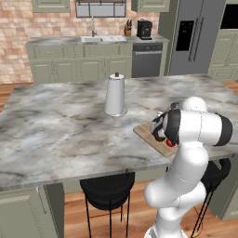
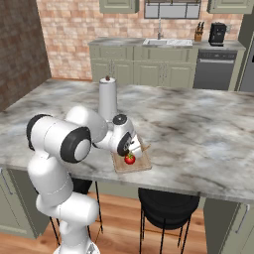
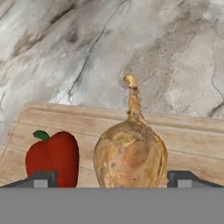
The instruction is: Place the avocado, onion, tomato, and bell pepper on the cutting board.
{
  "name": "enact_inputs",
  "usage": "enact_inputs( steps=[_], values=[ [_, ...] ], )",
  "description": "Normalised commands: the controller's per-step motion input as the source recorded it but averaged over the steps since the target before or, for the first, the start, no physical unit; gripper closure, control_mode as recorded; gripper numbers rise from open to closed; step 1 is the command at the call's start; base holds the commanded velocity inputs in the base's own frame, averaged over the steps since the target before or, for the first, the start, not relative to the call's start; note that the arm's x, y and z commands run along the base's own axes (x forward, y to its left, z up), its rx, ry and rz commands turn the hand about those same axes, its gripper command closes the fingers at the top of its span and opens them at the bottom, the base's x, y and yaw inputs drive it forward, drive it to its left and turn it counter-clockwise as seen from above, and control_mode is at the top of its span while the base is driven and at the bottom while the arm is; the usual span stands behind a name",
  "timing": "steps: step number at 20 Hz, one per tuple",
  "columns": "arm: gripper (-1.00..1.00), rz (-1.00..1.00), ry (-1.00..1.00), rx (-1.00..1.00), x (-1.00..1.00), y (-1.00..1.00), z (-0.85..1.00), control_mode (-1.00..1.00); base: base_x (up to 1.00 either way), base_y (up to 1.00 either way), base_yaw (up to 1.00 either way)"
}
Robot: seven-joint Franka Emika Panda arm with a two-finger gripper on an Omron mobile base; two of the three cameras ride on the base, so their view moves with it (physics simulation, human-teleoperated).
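Sitting on the cutting board (image 3: pixel 183 144), the onion (image 3: pixel 130 154) stands between the gripper's (image 3: pixel 111 178) wide-spread tips — nothing held. Beside it lies the bell pepper (image 3: pixel 53 158). The onion looks firm, light, papery-slick — best pinched across its broad middle, not the thin tip.

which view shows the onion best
The hand view: the onion sits whole and close on the cutting board, between the open gripper tips. In both base views the arm covers it.
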Motion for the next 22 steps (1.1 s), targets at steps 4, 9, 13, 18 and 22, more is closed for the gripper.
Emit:
enact_inputs(
  steps=[4,9,13,18,22],
  values=[
    [-1.00,0.06,0.00,0.00,-0.06,0.00,0.85,-1.00,0.00,0.00,0.00],
    [-1.00,0.03,0.04,0.00,-0.15,0.00,0.85,-1.00,0.00,0.00,0.00],
    [-1.00,0.02,0.08,0.00,-0.33,0.00,0.73,-1.00,0.00,0.00,0.00],
    [-1.00,0.03,0.03,0.00,-0.40,0.07,0.68,-1.00,0.00,0.00,0.00],
    [-1.00,0.06,0.00,0.00,-0.51,0.15,0.66,-1.00,0.00,0.00,0.00]
  ],
)
